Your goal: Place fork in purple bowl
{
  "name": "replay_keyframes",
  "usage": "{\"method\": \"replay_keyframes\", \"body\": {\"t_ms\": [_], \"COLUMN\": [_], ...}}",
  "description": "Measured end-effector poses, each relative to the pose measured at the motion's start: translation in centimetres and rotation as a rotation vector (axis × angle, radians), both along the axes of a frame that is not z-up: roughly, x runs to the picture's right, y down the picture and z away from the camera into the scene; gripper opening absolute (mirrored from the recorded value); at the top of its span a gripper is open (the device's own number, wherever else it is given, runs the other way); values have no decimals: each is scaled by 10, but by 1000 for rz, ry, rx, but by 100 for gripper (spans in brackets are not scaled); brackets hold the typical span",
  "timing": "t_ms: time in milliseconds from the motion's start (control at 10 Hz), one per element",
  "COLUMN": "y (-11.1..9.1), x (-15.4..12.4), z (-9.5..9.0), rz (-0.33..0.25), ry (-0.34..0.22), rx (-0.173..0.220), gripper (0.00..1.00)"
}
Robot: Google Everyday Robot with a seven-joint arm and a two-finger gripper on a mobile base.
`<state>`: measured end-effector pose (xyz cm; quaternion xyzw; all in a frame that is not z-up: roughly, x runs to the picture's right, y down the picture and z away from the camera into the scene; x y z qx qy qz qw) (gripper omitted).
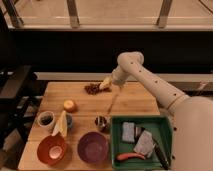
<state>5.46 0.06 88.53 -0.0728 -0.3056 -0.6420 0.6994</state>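
The fork (114, 102) is a thin reddish-brown sliver slanting across the wooden table (140, 102), just right of the gripper and nearer the camera. I cannot tell whether it touches the gripper. The gripper (105, 84) is low over the far middle of the table, next to a dark brown cluster (91, 89). The arm reaches in from the right. The purple bowl (93, 147) stands empty at the front edge, well in front of the gripper.
An orange-red bowl (51, 149) sits left of the purple one. A dark cup (46, 119), a yellow item in a small cup (61, 124), an orange fruit (69, 105) and a small can (101, 122) stand nearby. A green tray (166, 125) at front right holds sponges, a red item and a black-handled utensil (160, 152).
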Motion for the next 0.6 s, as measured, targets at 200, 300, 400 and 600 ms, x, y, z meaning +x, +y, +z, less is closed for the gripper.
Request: {"method": "replay_keyframes", "body": {"t_ms": [200, 300, 400, 600], "y": [13, 19, 28, 40], "x": [-2, -2, -2, 0], "z": [18, 26, 38, 56], "rz": [-26, -36, -41, -32], "ry": [48, 69, 88, 112], "rx": [-20, -34, -53, -90], "gripper": [77, 77, 77, 77]}}
